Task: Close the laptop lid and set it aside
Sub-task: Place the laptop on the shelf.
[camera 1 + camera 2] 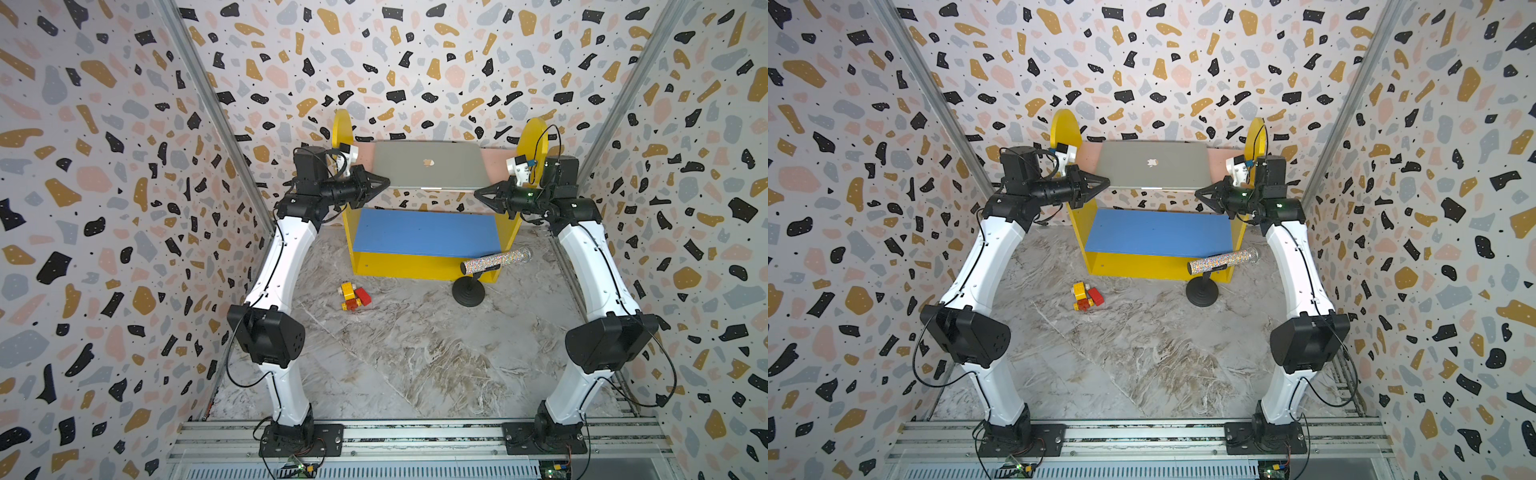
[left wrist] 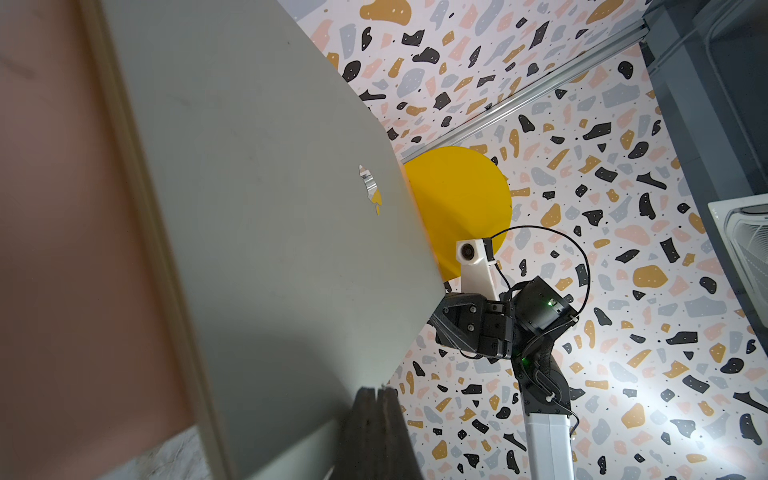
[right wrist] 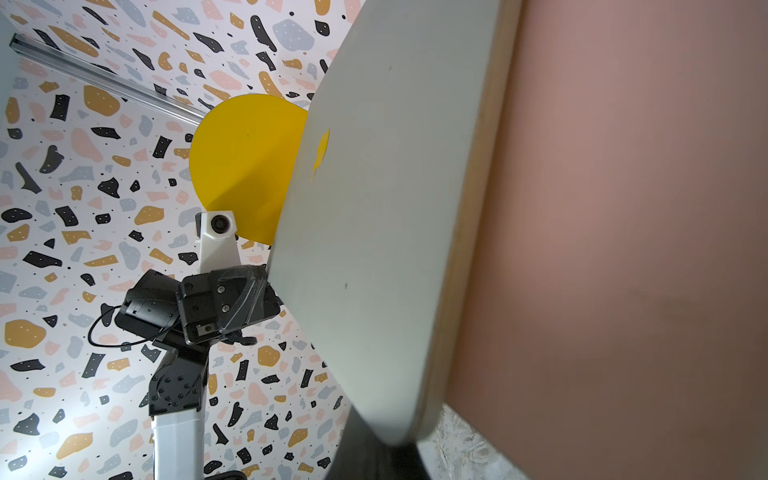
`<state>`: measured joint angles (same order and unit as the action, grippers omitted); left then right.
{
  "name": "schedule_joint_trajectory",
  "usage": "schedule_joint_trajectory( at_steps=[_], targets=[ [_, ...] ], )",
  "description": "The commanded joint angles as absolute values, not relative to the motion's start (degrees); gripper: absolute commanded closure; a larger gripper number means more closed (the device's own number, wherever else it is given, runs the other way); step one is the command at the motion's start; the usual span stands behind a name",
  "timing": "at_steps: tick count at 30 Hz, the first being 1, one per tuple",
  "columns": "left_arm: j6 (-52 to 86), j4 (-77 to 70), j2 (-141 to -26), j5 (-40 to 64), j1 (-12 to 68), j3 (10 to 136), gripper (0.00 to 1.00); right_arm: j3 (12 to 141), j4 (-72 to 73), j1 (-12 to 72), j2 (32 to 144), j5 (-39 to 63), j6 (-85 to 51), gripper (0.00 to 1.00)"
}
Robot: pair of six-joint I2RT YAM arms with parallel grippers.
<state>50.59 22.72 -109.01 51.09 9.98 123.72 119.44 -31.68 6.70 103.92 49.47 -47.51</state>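
Note:
The laptop [image 1: 428, 174] lies on the pink top shelf [image 1: 365, 156] of a yellow shelf unit. The laptop lid [image 1: 399, 166] is down, silver-grey with the apple logo facing up, and shows the same in the other top view [image 1: 1125, 166]. My left gripper [image 1: 387, 181] is shut, its tip at the laptop's front left corner. In the left wrist view its fingers [image 2: 365, 419] are pressed together against the laptop [image 2: 270, 228] with nothing between them. My right gripper [image 1: 476, 193] is shut at the front right corner. In the right wrist view that corner of the laptop [image 3: 382, 228] partly hides the right gripper [image 3: 365, 449].
The yellow unit has a blue lower shelf [image 1: 424, 232] and round yellow side panels [image 1: 536, 137]. On the marble floor are a glittery tube [image 1: 494, 259] on a black stand [image 1: 468, 293] and a red-and-yellow brick toy [image 1: 353, 296]. Patterned walls close in on three sides.

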Motion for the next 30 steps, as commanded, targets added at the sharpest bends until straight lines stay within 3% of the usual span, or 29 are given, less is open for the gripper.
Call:
schedule_joint_trajectory(
  at_steps=[1, 13, 30],
  targets=[
    [49.59, 22.85, -108.37, 49.75, 9.84, 123.59, 1.0, 121.9, -29.84, 6.28, 103.19, 49.39, -47.66, 1.0],
    [48.99, 18.76, -101.94, 50.04, 10.2, 113.07, 1.0, 121.46, -29.51, 6.3, 102.75, 49.74, -48.04, 1.0],
    [48.96, 23.07, -109.28, 50.01, 10.06, 124.12, 1.0, 121.45, -29.3, 6.24, 102.74, 49.83, -48.08, 1.0]
  ],
)
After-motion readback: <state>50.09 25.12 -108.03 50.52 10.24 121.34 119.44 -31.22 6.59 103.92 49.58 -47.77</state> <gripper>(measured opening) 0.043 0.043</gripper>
